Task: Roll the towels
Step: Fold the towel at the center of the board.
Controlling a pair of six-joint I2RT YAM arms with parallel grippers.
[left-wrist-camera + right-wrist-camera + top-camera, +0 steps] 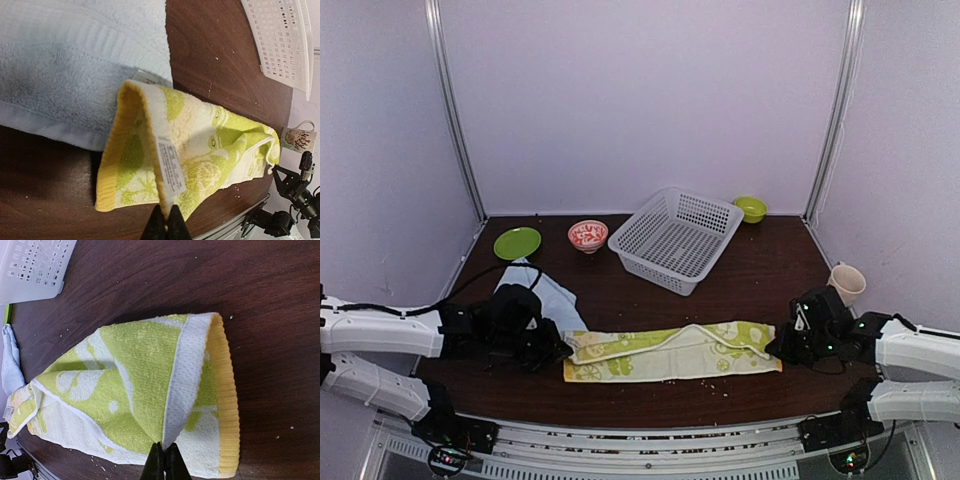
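The left arm (380, 332) and right arm (920, 345) stretch low, wrists turned inward; left fingers (156, 226) and right fingers (155, 466) are pinched closed.

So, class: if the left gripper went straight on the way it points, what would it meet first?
The lime-green printed cloth towel, whose folded edge the left gripper pinches shut. Past it probably lies the plain pale blue cloth towel, though depth is unclear.

open tabletop (750, 290) lies between lime towel (650, 362) and basket (655, 268).
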